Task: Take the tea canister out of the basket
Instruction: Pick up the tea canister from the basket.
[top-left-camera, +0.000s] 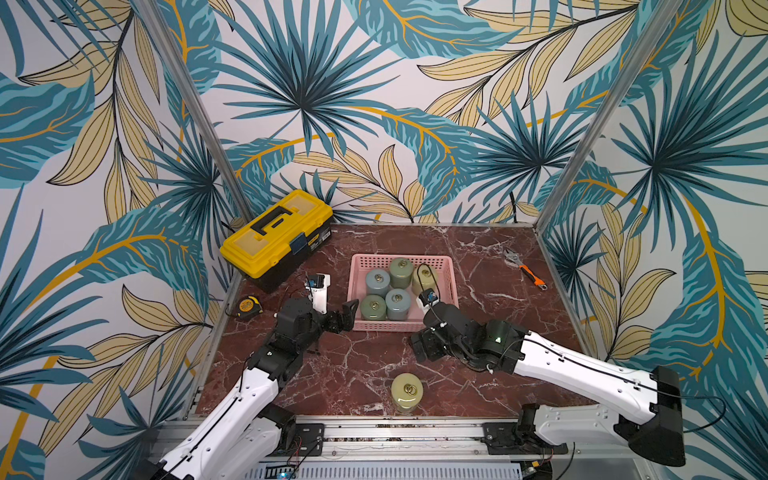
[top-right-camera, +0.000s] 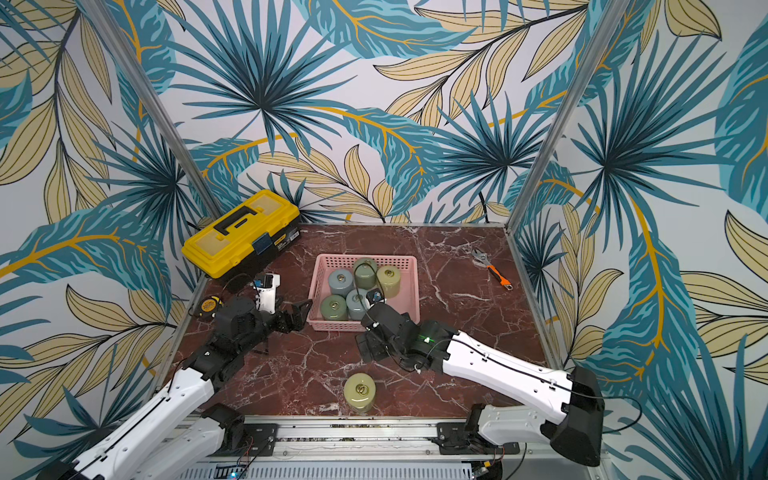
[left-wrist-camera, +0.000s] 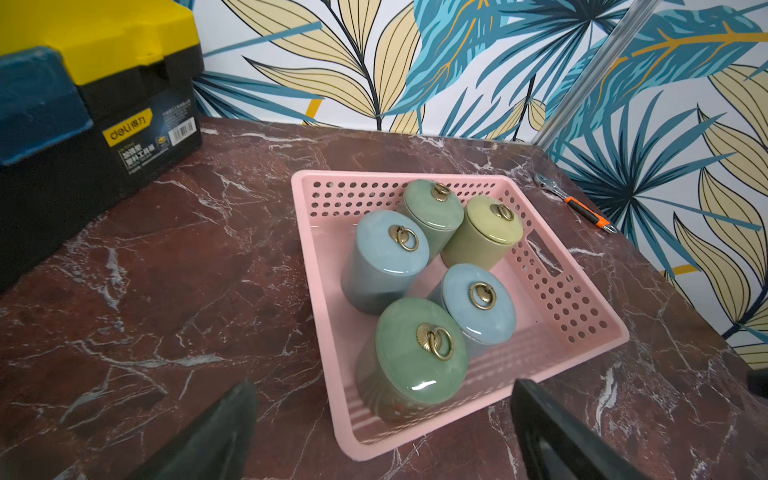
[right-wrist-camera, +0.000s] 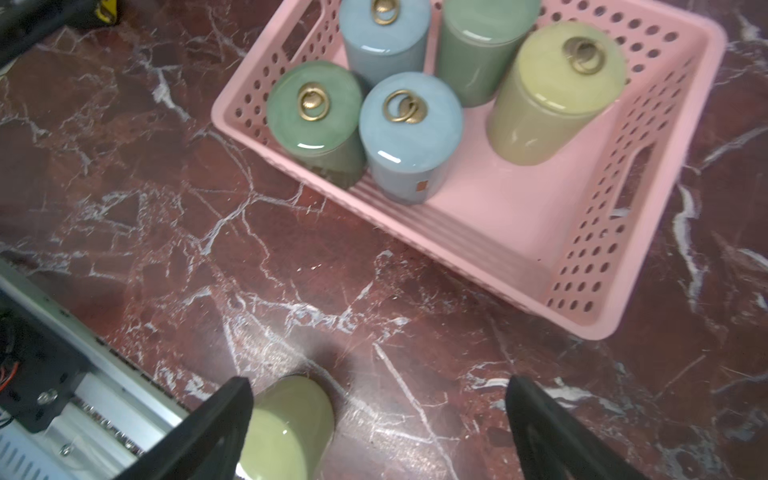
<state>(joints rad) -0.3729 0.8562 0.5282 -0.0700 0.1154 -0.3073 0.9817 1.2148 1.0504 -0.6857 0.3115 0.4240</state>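
- In both top views: shows left pincer (top-left-camera: 343, 317) spread, empty, just short of basket (top-left-camera: 386, 327); right pincer (top-left-camera: 422, 348) spread, empty, beside it.
- Left wrist: shows five tea canisters (left-wrist-camera: 415, 353) upright in basket, ahead of pincer.
- Right wrist: shows sixth canister (right-wrist-camera: 291, 424) on counter (right-wrist-camera: 166, 208), close beside pincer.

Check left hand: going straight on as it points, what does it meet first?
Probably the near wall of the basket, then the green canister just behind it. Height is unclear: if the open left hand clears the rim, the canister comes first.
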